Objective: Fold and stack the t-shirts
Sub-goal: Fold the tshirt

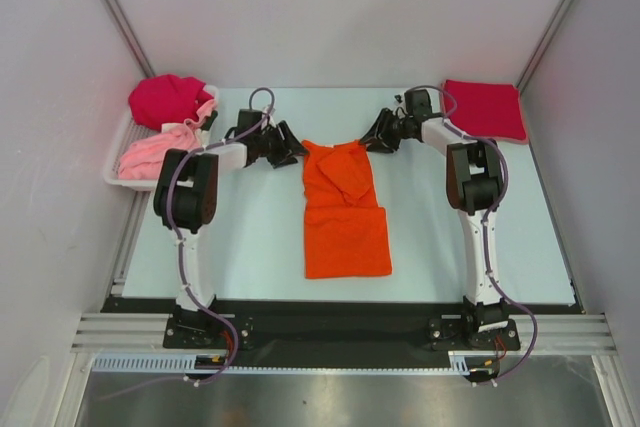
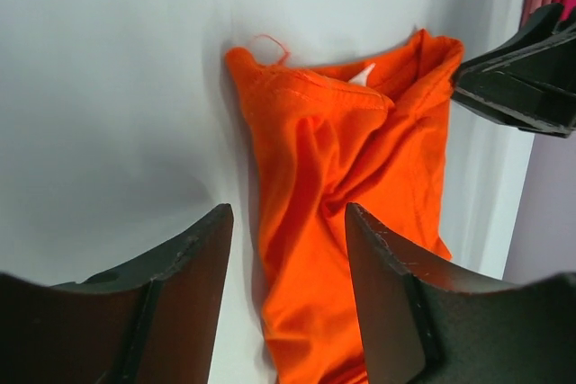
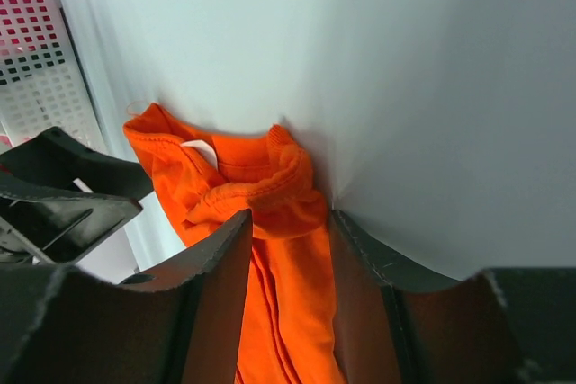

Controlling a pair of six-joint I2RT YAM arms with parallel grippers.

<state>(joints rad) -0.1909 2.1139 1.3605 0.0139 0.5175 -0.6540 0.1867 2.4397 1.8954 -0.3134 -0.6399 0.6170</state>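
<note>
Now, your orange t-shirt (image 1: 345, 227) lies in the middle of the top view on the pale desk (image 1: 250, 237), collar end toward the top of the frame. Its lower part is flat and squared, while the upper part is narrower and rumpled.

Your left gripper (image 1: 290, 152) sits just beside the shirt's upper left corner. In the left wrist view its two dark fingers stand well apart. The orange cloth lies on the desk beyond the gap and nothing is pinched.

Your right gripper (image 1: 375, 135) is at the shirt's upper right corner, by the collar. In the right wrist view its fingers stand closer together than the left pair, with bunched orange cloth filling the space between them. You cannot tell from these views whether that cloth is actually clamped or only lies under the tips.

At the left edge of the top view the white tray (image 1: 112, 179) holds a crimson t-shirt (image 1: 165, 99) bundled at its upper end and a pale pink t-shirt (image 1: 150, 155) crumpled below it. In the upper right of that view a red t-shirt (image 1: 485, 110) lies folded flat on the desk, well apart from the orange one
</note>
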